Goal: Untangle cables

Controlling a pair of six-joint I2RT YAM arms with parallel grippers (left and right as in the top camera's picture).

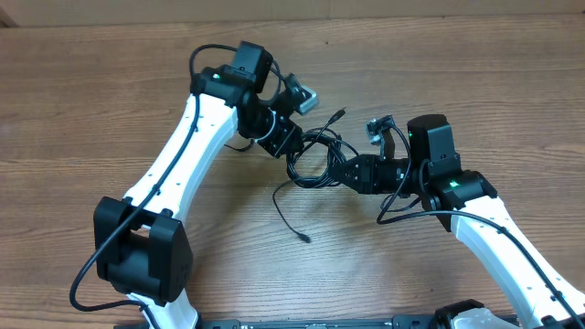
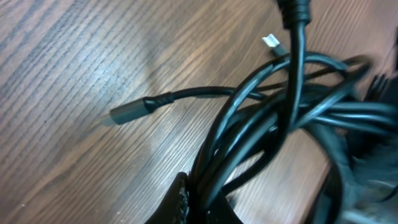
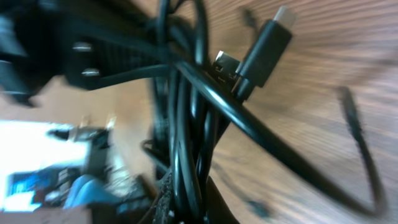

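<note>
Both arms meet over the middle of the desk (image 1: 82, 110), and the cables (image 1: 315, 157) sit right between them in one knotted black bunch. The left tool (image 1: 294, 151) comes in from the far-left side and its fingers are together, pinched on the left part of the bunch. The right tool (image 1: 340, 170) reaches in from the right, its fingers also together, clamped on strands at the right part of the same bunch. The two tools sit near each other, with the loops crowded between them.

One loose cord (image 1: 285, 208) runs out of the knot toward the near edge and hangs in the air with a small plug (image 1: 305, 238) at its end, well apart from both tools. Another short end (image 1: 336, 116) pokes out toward the far edge.

From the left wrist, several strands cross and overlap above the wood grain, dropping in beside a dark finger (image 2: 179, 205) at the bottom of the view. A grey-tipped plug (image 2: 127, 112) hangs above the desk out to the side, and a small pale connector (image 2: 271, 42) shows beyond the loops.

From the right wrist, the strands run up out of the grip in a tight bundle. A black plug with a slim metal tip (image 3: 268, 45) and a metal-shelled connector (image 3: 225, 66) hang just beside each other in the tangle. The rest there is blurred.
</note>
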